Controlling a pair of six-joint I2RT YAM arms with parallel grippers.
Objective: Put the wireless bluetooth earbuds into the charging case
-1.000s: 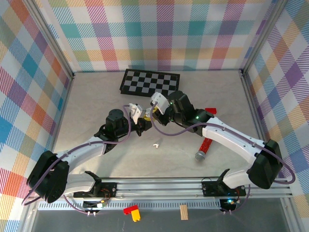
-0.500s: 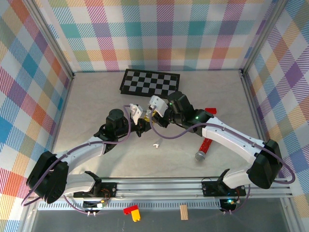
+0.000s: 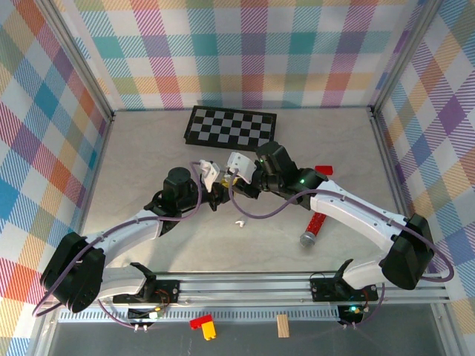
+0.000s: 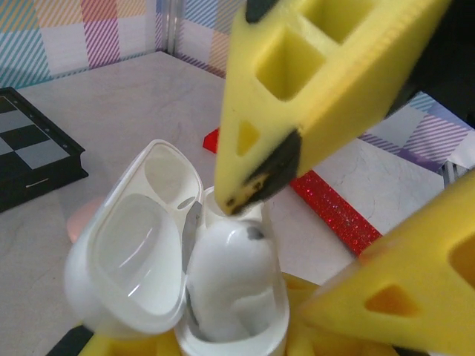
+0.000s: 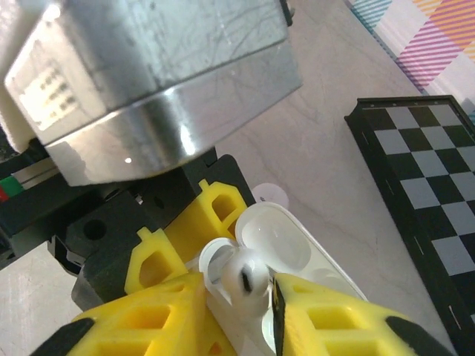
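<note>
My left claw [image 3: 217, 194] clamped on open charging case [image 4: 126, 259] — lid up. My right claw [image 5: 236, 289] slightly parted, straddling white earbud [image 5: 245, 276] sitting in case. Second earbud [image 3: 240, 222] loose on surface [image 3: 148, 148] — 6 o'clock of case.

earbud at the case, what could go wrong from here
1. The earbud looks only partly seated in the open case. If the right hand pulls away crookedly, it may drag the earbud back out.
2. Its fingers crowd the lid and could knock it shut.
3. A second earbud lies loose nearby and could get swept aside.
</note>
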